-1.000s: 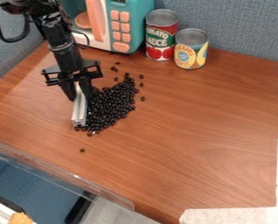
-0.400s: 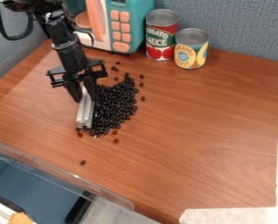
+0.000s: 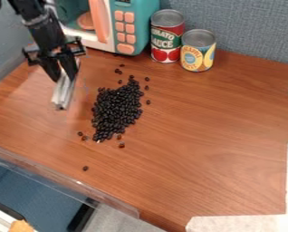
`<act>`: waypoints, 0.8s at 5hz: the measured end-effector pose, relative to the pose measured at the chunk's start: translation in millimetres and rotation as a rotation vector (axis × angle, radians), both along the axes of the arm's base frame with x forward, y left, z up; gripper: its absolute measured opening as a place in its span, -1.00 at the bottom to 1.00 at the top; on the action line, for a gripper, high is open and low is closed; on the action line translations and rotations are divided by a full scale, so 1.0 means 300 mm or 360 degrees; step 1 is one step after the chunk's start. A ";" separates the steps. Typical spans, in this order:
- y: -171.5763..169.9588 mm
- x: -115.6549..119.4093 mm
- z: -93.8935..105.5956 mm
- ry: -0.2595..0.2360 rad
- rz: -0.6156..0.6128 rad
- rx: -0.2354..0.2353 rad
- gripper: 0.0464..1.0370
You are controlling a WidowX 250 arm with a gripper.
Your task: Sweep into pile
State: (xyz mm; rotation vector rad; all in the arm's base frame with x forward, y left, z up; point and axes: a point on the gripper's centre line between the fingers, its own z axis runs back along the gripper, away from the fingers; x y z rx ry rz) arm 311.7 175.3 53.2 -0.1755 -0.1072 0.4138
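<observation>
black end effector (image 3: 65, 76), closed around a silvery, perhaps metal bar (image 3: 63, 93), near dark beans (image 3: 116, 108)

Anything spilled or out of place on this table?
Yes, a few stray beans. One bean lies alone near the clear strip; others dot the wood around the pile, so the sweep looks unfinished. The claw grips the bar normally, and both cans stand upright.

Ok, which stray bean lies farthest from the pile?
The lone bean nearest the clear plastic edging; the other strays lie much closer to the pile.
</observation>
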 end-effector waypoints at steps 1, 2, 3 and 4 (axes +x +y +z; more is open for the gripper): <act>0.078 0.039 -0.045 -0.0035 -0.0202 0.0123 -0.41; 0.134 0.079 -0.121 0.0004 -0.0373 0.0186 -0.41; 0.177 0.132 -0.158 0.0037 -0.0416 0.0229 -0.41; 0.177 0.192 -0.161 0.0045 -0.0494 0.0271 -0.41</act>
